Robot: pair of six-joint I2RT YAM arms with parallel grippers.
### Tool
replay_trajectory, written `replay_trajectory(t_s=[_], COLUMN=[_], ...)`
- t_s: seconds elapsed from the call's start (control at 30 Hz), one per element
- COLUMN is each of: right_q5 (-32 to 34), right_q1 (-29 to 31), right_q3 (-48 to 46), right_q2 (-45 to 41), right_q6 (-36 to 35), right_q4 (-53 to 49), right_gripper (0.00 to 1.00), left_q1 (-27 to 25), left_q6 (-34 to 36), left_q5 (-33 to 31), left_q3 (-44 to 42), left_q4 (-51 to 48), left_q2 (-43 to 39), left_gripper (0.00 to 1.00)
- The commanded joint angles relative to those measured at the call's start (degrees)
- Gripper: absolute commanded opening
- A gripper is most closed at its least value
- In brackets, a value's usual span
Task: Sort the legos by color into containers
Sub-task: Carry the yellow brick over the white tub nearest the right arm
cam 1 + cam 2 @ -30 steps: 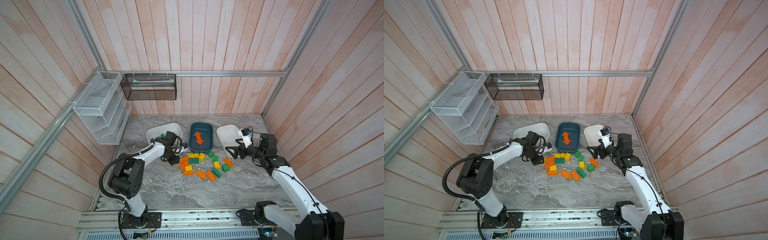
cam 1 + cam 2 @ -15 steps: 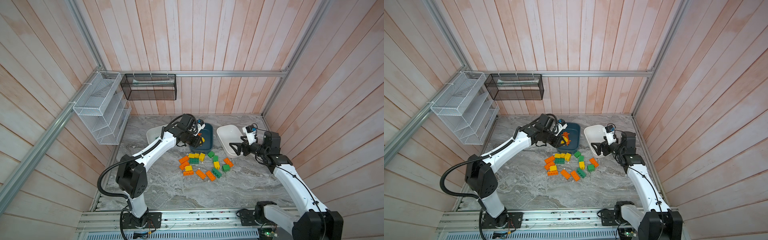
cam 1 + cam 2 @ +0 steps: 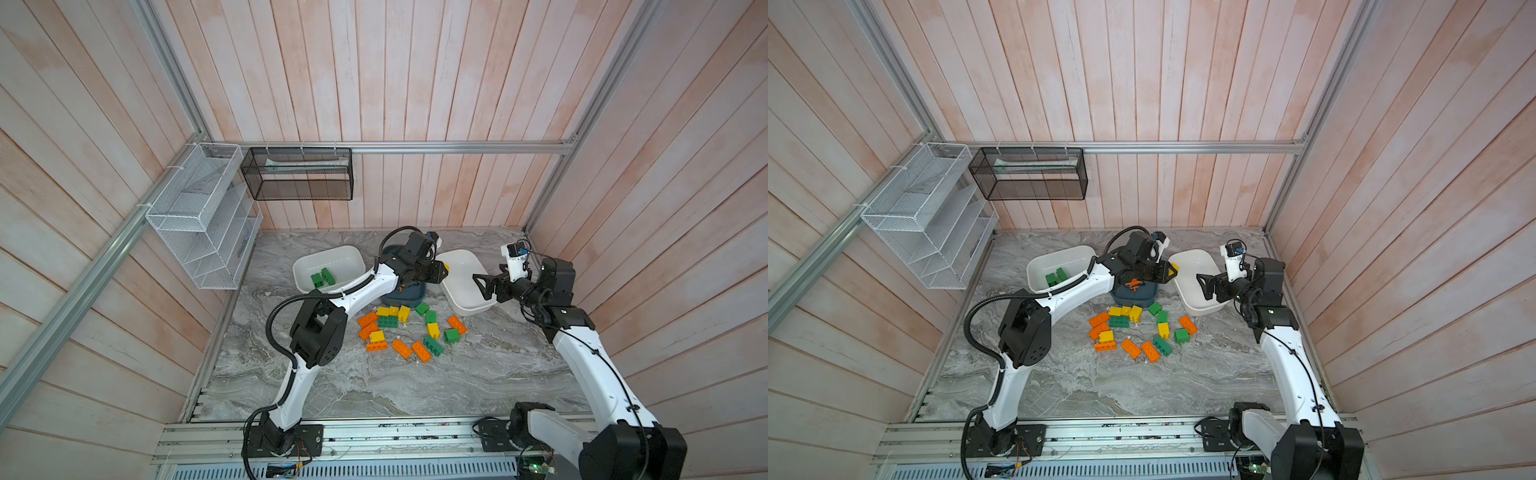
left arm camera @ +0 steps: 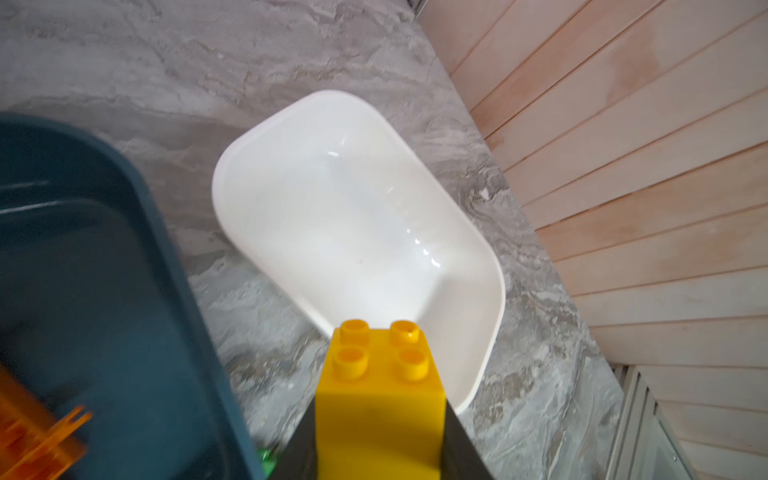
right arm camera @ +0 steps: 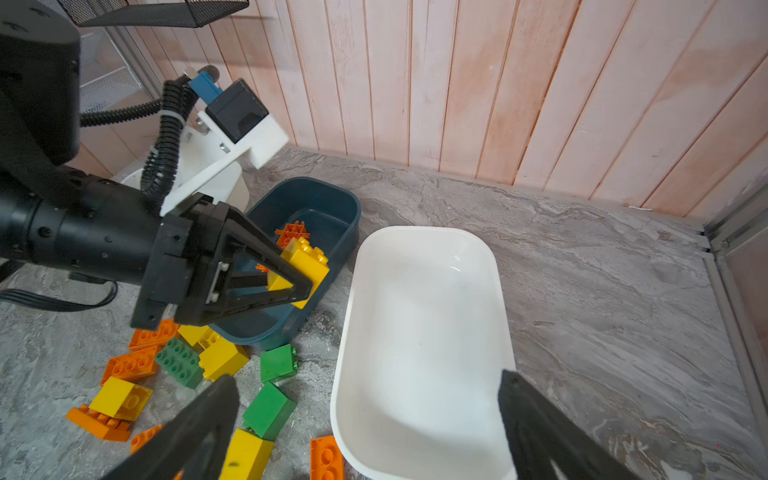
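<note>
Left gripper (image 5: 301, 274) is clamped on a yellow brick (image 4: 378, 399), held airborne at the teal tub (image 5: 347, 208) rim, just short of the empty white tub (image 5: 424, 324) near the surface's back right corner. I read that tub as the yellow bin, since green bricks (image 3: 322, 276) sit in the other white tub (image 3: 332, 251) and orange bricks (image 3: 1133, 284) in the teal. Right gripper (image 3: 481, 286) is wide open, empty, hovering at that tub's rim. Remaining legos (image 3: 411, 328) lie loose mid-surface.

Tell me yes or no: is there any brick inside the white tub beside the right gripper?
No: in the right wrist view the white tub is bare inside.
</note>
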Motion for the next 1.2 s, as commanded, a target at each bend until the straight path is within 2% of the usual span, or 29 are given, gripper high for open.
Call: replay_trajectory(t_s=[0.0, 0.13, 0.43, 0.53, 0.6, 0.67, 0.93, 1.07, 1.17], right_q5=[1.53, 1.44, 0.92, 0.87, 0.74, 0.52, -0.43, -1.19, -1.87], right_q1=[-0.90, -1.53, -2.10, -2.16, -2.28, -2.24, -2.25, -2.22, -2.27], right_q3=[0.91, 0.73, -0.32, -0.41, -0.37, -0.17, 0.34, 0.38, 0.20], right_q2=[-1.02, -1.30, -2.29, -2.54, -2.52, -2.58, -3.03, -3.13, -3.48], right_q6=[0.19, 0.30, 0.76, 0.54, 0.59, 0.63, 1.36, 1.79, 1.56], right_q4=[-0.82, -0.90, -1.79, -2.31, -2.46, -2.72, -2.79, -2.61, -3.09], right_gripper=[0.98, 0.98, 0.98, 0.98, 0.98, 0.98, 0.98, 0.98, 0.98], left_q1=[-0.86, -1.31, -2.08, -2.05, -2.19, -2.37, -2.67, -2.65, -2.67], left_q6=[-3.19, -3.00, -0.44, 2.00, 3.13, 4.32, 6.93, 8.67, 12.11], left_q5=[-3.47, -5.88, -13.52, -16.07, -16.92, -16.08, -13.64, -10.61, -7.89], left_q3=[4.75, 6.14, 11.35, 15.43, 18.31, 19.06, 14.69, 12.92, 7.62], left_q4=[5.17, 10.61, 11.52, 8.92, 6.74, 6.29, 6.23, 1.81, -2.41], left_q2=[4.89, 8.56, 15.03, 17.30, 18.77, 18.95, 10.88, 5.45, -0.68], left_gripper=[0.27, 0.27, 0.27, 0.29, 0.31, 0.37, 0.60, 0.69, 0.73])
